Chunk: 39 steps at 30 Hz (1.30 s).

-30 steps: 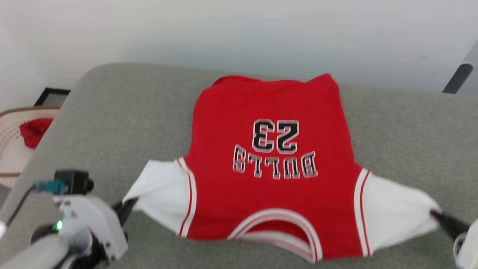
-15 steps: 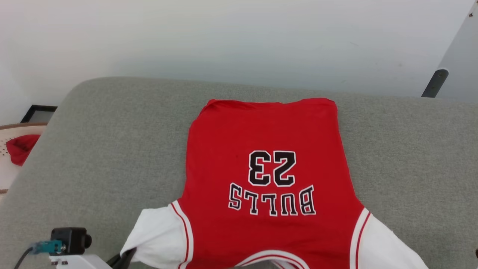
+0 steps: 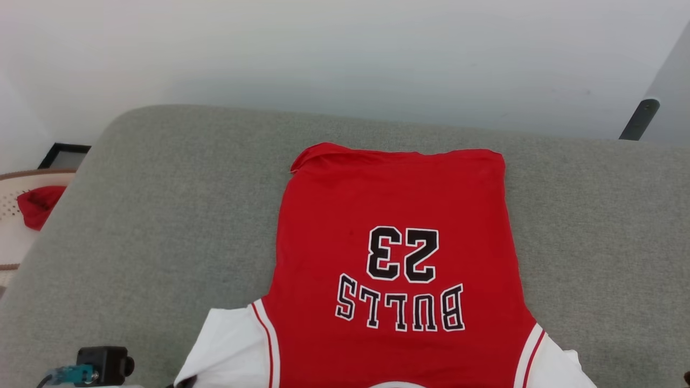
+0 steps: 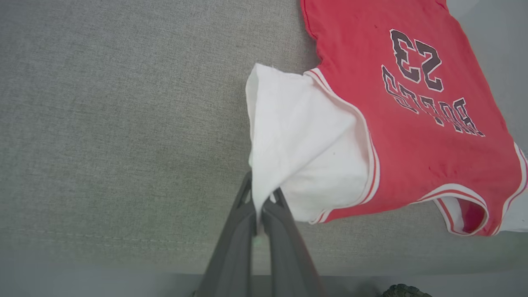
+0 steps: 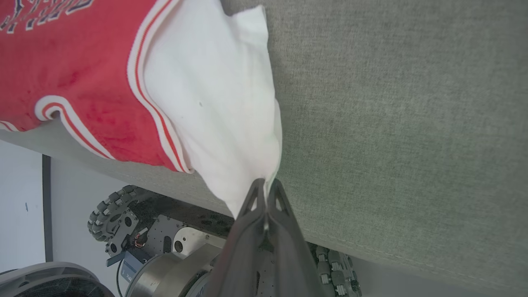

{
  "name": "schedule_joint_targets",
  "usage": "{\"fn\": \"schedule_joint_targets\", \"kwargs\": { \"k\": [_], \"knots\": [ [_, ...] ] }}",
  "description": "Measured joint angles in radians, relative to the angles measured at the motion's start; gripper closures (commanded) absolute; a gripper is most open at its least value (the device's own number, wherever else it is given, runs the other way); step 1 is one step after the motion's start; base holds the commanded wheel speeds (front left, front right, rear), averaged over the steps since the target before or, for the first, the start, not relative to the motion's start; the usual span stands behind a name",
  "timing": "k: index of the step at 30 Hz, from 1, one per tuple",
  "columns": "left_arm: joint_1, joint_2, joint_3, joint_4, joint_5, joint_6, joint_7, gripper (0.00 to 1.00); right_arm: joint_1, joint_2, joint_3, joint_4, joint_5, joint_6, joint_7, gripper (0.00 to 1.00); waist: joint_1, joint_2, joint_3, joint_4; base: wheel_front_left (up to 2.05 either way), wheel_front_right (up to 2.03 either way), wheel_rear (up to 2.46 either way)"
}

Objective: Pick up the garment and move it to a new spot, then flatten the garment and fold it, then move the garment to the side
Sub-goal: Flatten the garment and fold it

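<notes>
garment (image 3: 396,215) collar cut off, basket (image 3: 13,245) cropped

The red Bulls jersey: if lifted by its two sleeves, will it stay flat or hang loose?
Probably floppy: the red Bulls jersey bunches to a point where the left gripper pinches its sleeve. Likely light: the right gripper holds the other sleeve by a small pinch. The woven grey cushion may drag on it.

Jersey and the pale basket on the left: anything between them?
No. Between jersey and basket the grey cushion is bare, per the head view.
</notes>
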Motion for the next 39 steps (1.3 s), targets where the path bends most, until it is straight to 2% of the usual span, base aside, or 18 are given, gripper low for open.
{"fn": "schedule_joint_targets", "kwargs": {
  "k": [5,7,8,17,23,28,34,39],
  "knots": [
    [0.0,-0.019,-0.002,0.015,0.001,-0.004,-0.001,1.0,-0.004,-0.011,0.019,0.013,-0.016,0.0,-0.009,0.99,0.0,0.0001,0.013,0.008,0.0,0.0,0.0],
    [-0.001,-0.03,-0.004,0.023,0.002,-0.008,-0.003,1.0,-0.021,-0.021,0.025,0.018,-0.032,0.0,-0.028,0.29,0.0,0.0,0.02,0.013,0.0,0.0,0.0],
    [-0.001,-0.035,-0.004,0.025,0.002,-0.01,-0.005,1.0,-0.025,-0.029,0.033,0.016,-0.036,0.0,-0.032,0.0,0.0,0.0,0.023,0.014,0.0,0.0,0.0],
    [-0.024,-0.067,-0.008,0.038,0.026,-0.018,-0.01,1.0,-0.096,-0.071,0.032,-0.064,-0.042,0.0,-0.025,0.0,0.0,0.0,0.047,0.037,0.0,0.0,0.0],
    [-0.061,-0.1,-0.011,0.047,0.053,-0.03,-0.017,1.0,-0.299,-0.077,0.027,-0.085,-0.108,0.0,-0.065,0.0,0.0,0.0,0.08,0.055,0.0,0.0,0.0],
    [-0.119,-0.149,-0.026,0.067,0.087,-0.05,0.0,1.0,-0.534,-0.071,0.059,0.041,-0.198,0.0,-0.152,0.0,0.0,0.0,0.112,0.087,0.0,0.0,0.0],
    [-0.199,-0.219,-0.049,0.107,0.128,-0.09,0.024,1.0,-0.79,-0.089,0.117,0.276,-0.271,0.0,-0.26,0.0,0.0,0.0,0.158,0.139,0.0,0.0,0.0],
    [-0.256,-0.277,-0.067,0.151,0.157,-0.128,0.035,1.0,-0.944,-0.116,0.153,0.487,-0.307,0.0,-0.281,0.0,0.0,0.0,0.198,0.191,0.0,0.0,0.0]
  ]
}}
